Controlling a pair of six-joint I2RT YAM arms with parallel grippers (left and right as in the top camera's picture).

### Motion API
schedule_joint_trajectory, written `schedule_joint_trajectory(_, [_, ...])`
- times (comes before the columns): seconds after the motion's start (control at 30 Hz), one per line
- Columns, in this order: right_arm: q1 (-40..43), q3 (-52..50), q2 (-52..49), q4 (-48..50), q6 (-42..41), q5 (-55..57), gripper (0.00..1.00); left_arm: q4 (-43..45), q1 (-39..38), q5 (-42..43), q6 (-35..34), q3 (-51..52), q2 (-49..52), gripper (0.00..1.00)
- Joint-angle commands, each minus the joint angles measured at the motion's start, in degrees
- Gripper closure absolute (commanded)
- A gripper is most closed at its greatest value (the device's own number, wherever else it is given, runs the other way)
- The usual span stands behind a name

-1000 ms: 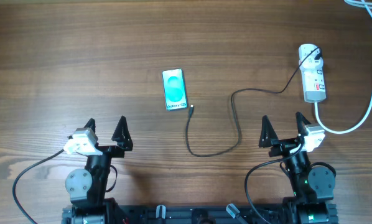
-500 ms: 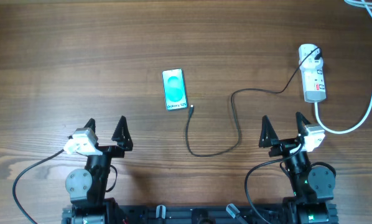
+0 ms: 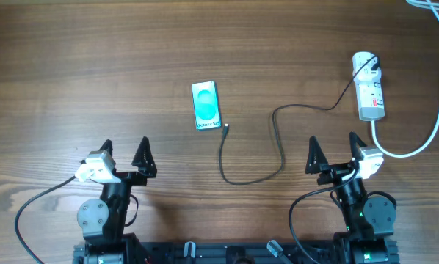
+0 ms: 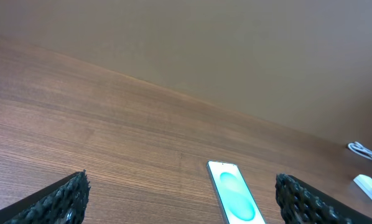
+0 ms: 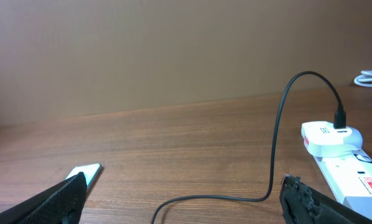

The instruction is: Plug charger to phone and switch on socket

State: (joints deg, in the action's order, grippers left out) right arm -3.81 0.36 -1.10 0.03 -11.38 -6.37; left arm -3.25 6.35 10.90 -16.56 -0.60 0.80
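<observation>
Holds left gripper and right gripper spread apart, empty, at the near tabletop edge. Finds phone mid-tabletop, charger tip just beside its corner, socket far right. Risks sliding the loose phone, or missing the port, when pushing the tip in.

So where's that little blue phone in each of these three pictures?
Overhead: the phone lies a little left of centre.
Left wrist: the phone sits at the bottom edge, right of centre.
Right wrist: only a pale corner shows at lower left, probably the phone.
Shared landmark: the socket, at the right side in every view.
</observation>
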Motion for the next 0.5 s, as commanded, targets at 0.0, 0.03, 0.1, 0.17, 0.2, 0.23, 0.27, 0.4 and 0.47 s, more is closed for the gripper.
schedule_joint_trajectory(0.0, [0.3, -0.1, 0.8, 0.3, 0.8, 0.7, 0.00, -0.2, -0.3, -0.5, 1.2, 0.3, -0.4, 0.00])
schedule_joint_trajectory(0.03, [0.3, -0.1, 0.8, 0.3, 0.8, 0.7, 0.00, -0.2, -0.3, -0.5, 1.2, 0.3, -0.4, 0.00])
schedule_joint_trajectory(0.1, [0.3, -0.1, 0.8, 0.3, 0.9, 0.7, 0.00, -0.2, -0.3, -0.5, 1.2, 0.3, -0.4, 0.00])
schedule_joint_trajectory(0.17, [0.3, -0.1, 0.8, 0.3, 0.9, 0.7, 0.00, -0.2, -0.3, -0.5, 1.2, 0.3, -0.4, 0.00])
schedule_joint_trajectory(0.2, [0.3, -0.1, 0.8, 0.3, 0.8, 0.7, 0.00, -0.2, -0.3, -0.5, 1.2, 0.3, -0.4, 0.00])
schedule_joint_trajectory(0.23, [0.3, -0.1, 0.8, 0.3, 0.9, 0.7, 0.00, -0.2, -0.3, -0.5, 1.2, 0.3, -0.4, 0.00])
schedule_joint_trajectory(0.27, [0.3, -0.1, 0.8, 0.3, 0.8, 0.7, 0.00, -0.2, -0.3, -0.5, 1.2, 0.3, -0.4, 0.00])
schedule_joint_trajectory(0.4, [0.3, -0.1, 0.8, 0.3, 0.9, 0.7, 0.00, -0.2, -0.3, -0.5, 1.2, 0.3, -0.4, 0.00])
schedule_joint_trajectory(0.47, [0.3, -0.1, 0.8, 0.3, 0.9, 0.7, 0.00, -0.2, -0.3, -0.5, 1.2, 0.3, -0.4, 0.00])
